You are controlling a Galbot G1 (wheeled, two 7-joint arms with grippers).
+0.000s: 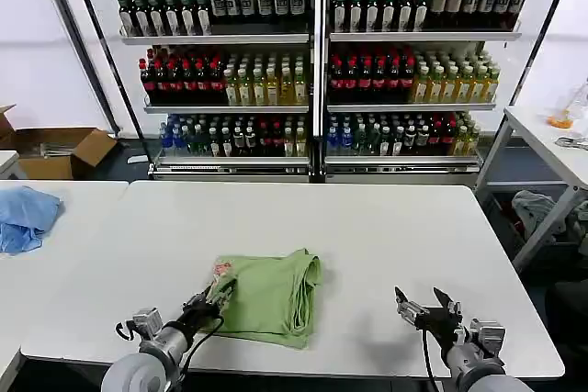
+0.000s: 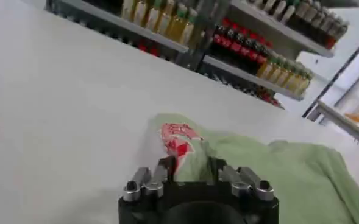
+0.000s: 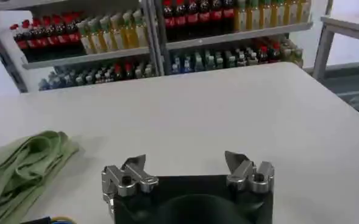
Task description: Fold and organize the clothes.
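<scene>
Head view, item one: green shirt (image 1: 269,296), lying on the white table (image 1: 367,227) near its front edge, left of centre. Condition: already folded into a compact, roughly square bundle, with layered folds bunched along its right side and a red-and-white print patch (image 1: 221,269) at its left corner.

Item two: left gripper (image 1: 217,296), at the shirt's left edge. In the left wrist view its fingers (image 2: 165,167) sit close together either side of a raised ridge of green cloth beside the patch, apparently pinching it.

Item three: right gripper (image 1: 419,304), low over bare table well to the right of the shirt, fingers spread wide with nothing between them; the right wrist view confirms the gap.

Item four: blue cloth (image 1: 26,216), on the neighbouring table at far left, untouched.

Item five: shelves (image 1: 317,71) of bottled drinks behind the table.

Progress, as judged: folding looks mostly complete; what seems left is a final tidy or fold, and placing the bundle.

Writing: the patch print and the bottle labels are too small to read.
</scene>
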